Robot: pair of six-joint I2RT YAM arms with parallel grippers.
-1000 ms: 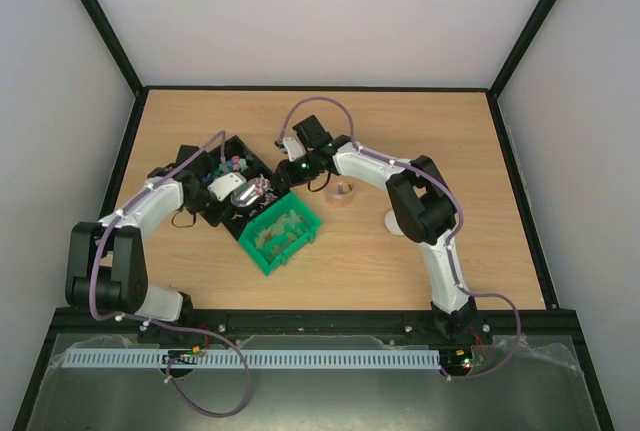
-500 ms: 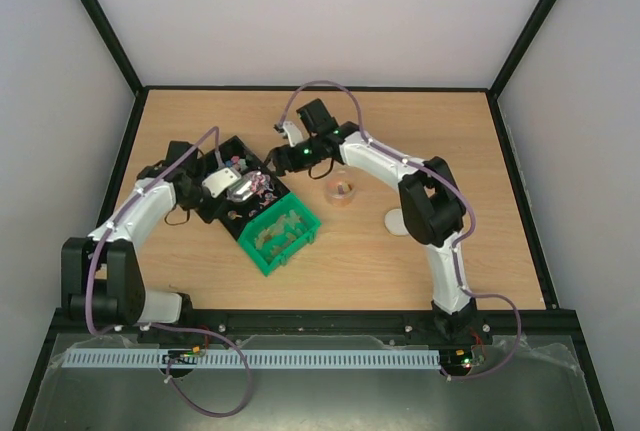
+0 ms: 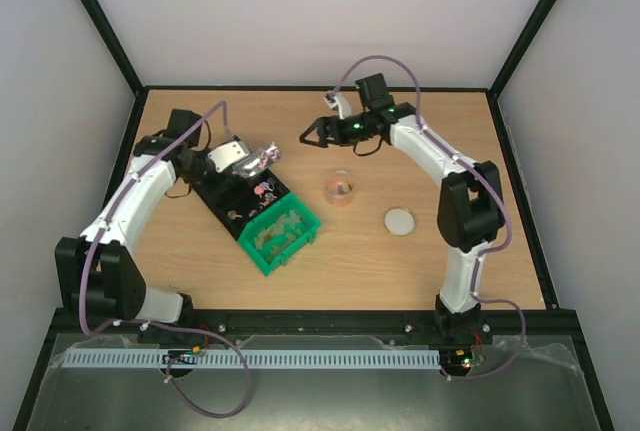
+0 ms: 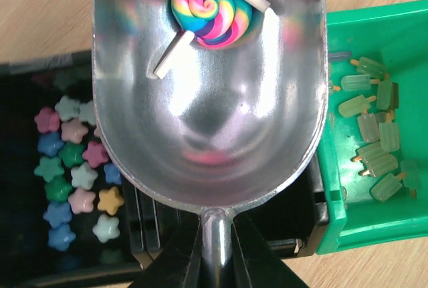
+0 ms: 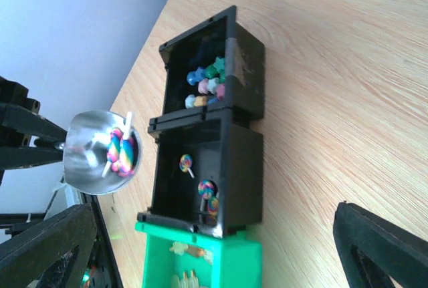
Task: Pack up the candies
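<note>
Two candies [image 4: 210,7] on sticks are held in the scoop [image 4: 207,134], clamped by the left hand [image 4: 215,254]; level travel to the cup [image 3: 340,189] is advised. The right hand [image 3: 312,134] is spread, empty.

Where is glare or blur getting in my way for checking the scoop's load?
Left wrist: scoop bowl mirrors bright glare, yet the lollipops read sharp; star candies sit in shadow. Right wrist: own fingers blurred, black bins crisp. Top external: evenly lit, lollipops too small to read.
</note>
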